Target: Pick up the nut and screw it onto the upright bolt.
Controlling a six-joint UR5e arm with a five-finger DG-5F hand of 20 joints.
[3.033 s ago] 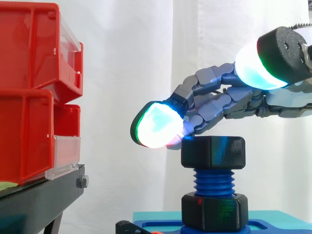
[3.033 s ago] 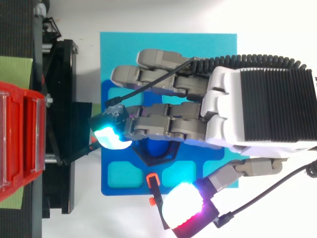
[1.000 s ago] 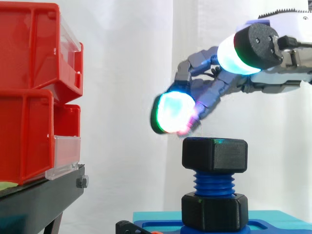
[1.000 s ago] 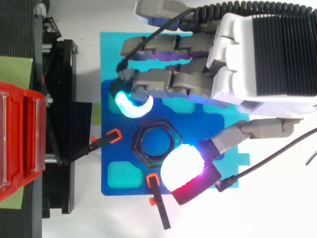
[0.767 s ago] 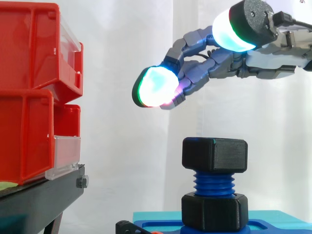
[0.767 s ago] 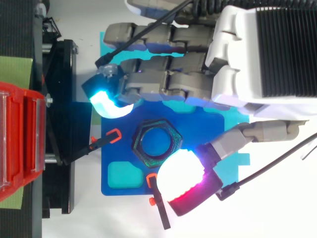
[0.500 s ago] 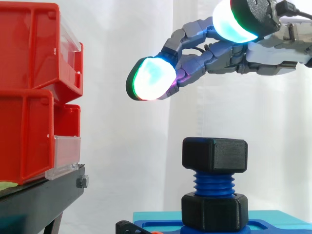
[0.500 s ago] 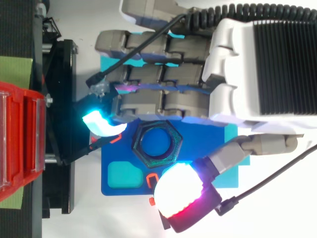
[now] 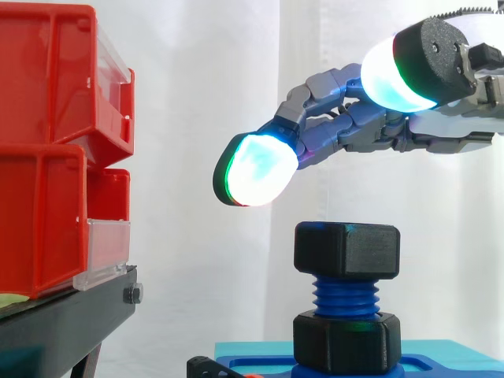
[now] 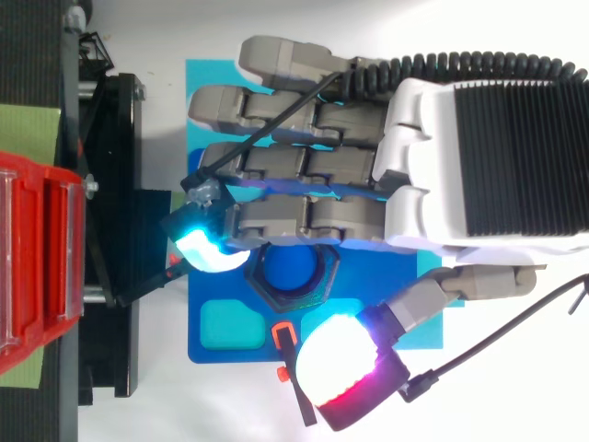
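Loosely extended, the robot hand [image 10: 479, 166] hovers above the black hexagonal nut [image 9: 346, 249] on the blue bolt [image 9: 346, 296].

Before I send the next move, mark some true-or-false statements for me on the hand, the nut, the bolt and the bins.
1. The hand is clamped round the nut. False: it hovers above the nut with a clear gap, fingers relaxed.
2. The nut sits on top of the upright blue bolt. True.
3. Bare blue thread shows below the nut. True.
4. In the side view the red bins stand to the right of the bolt. False: they are stacked to its left, on the black stand.
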